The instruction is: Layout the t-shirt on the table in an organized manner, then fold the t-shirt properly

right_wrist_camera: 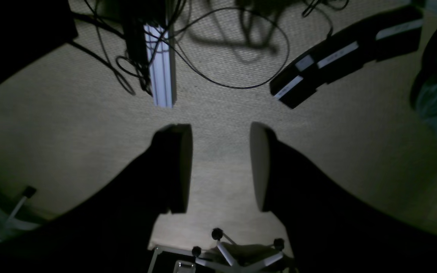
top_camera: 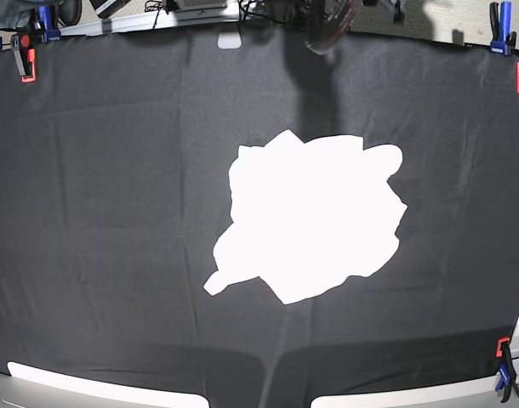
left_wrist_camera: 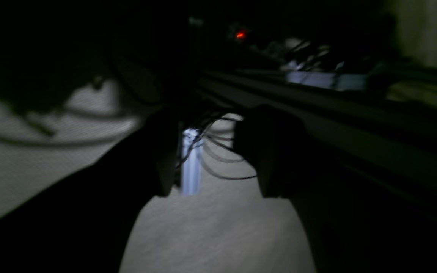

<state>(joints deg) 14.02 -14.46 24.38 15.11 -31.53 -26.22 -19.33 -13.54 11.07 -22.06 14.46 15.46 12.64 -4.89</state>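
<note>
**Crumpled t-shirt on a black table, both claws parted and empty**

The white t-shirt (top_camera: 315,217) lies bunched near the middle of the black table (top_camera: 98,212). The left claw (left_wrist_camera: 212,155) and right claw (right_wrist_camera: 220,167) hang over beige carpeted floor (right_wrist_camera: 70,129), jaws apart, holding nothing.

My left gripper (left_wrist_camera: 212,151) has its two dark fingers (left_wrist_camera: 161,159) spread apart, with nothing between them. The picture from that wrist is dim and blurry, and the fingers come in from 7 and 5 o'clock. My right gripper (right_wrist_camera: 220,167) is the same: its two fingers (right_wrist_camera: 178,167) stand wide, and nothing is pinched in the gap. They also reach in from 7 and 5 o'clock. In the base view I cannot see either arm clearly.
</note>
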